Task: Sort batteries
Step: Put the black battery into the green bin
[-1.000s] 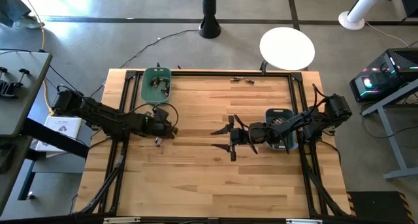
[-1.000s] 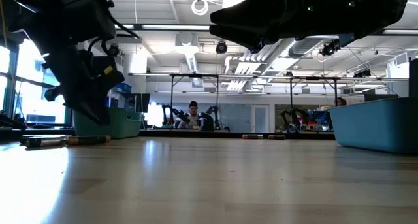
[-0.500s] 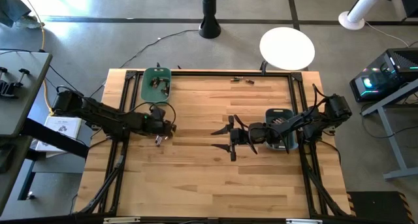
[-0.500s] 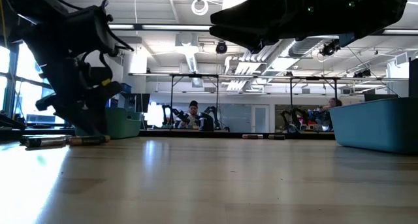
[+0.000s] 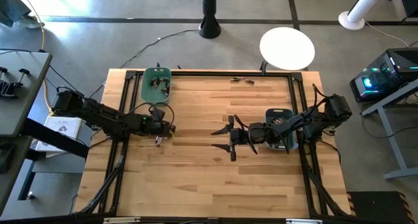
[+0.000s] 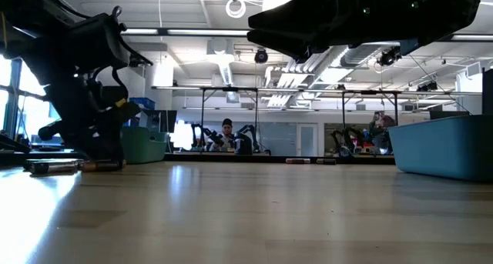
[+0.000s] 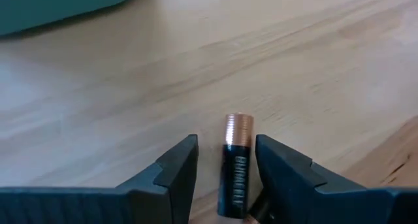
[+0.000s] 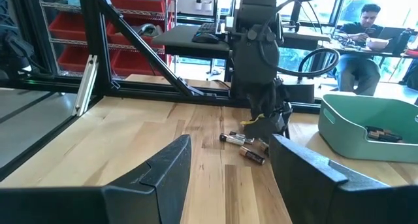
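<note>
While the right gripper point(image 5: 225, 138) waits with fingers spread above the middle of the table point(image 5: 215, 178), beside the blue-grey bin point(image 5: 282, 117), the step in hand looks like a pickup on the left; the left gripper point(image 5: 160, 134) is down at a small cluster of batteries point(image 8: 243, 145) near the green bin point(image 5: 156, 82), which already holds a few; its fingers point(image 7: 176, 166) stand apart on either side of one battery point(image 7: 236, 162), not yet squeezing it; next, I judge, they must close squarely on it and lift; that battery lies flat on the wood, dark-bodied with a copper end pointing away from the gripper; two more lie at the table's far edge point(image 5: 240, 80).
</note>
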Controlling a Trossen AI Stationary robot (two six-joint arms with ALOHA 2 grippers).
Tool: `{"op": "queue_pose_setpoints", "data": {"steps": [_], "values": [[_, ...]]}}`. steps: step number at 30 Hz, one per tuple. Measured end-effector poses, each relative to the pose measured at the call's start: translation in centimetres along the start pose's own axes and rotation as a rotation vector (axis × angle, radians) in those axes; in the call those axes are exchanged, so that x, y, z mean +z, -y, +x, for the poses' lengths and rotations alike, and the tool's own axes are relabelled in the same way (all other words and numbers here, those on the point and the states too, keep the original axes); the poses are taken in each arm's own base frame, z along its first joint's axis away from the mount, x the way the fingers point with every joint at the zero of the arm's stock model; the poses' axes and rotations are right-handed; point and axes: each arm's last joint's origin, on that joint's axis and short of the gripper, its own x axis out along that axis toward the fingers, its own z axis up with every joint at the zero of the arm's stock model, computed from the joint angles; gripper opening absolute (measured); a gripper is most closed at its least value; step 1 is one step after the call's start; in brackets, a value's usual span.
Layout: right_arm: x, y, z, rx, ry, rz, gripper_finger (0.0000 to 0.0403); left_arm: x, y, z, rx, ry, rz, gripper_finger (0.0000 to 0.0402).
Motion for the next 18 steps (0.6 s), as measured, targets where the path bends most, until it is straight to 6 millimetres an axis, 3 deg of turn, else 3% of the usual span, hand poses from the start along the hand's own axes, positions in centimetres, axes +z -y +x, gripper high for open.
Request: {"op": "queue_pose_setpoints", "data": {"steps": [7,13,18], "values": [[0.0,0.0,0.0,0.0,0.0,-0.001,0.0201,-0.3,-0.3,0.2,-0.003,0.003,-0.006,0.0124],[0.0,0.0,0.0,0.0,0.0,-0.002,0.0201,-0.2,-0.4,0.2,0.005,0.031,0.026,0.0034],[0.0,0.0,0.0,0.0,0.0,-0.002,0.0201,0.8,0.9,-0.3,-0.024,0.097,0.057,0.003]]}}
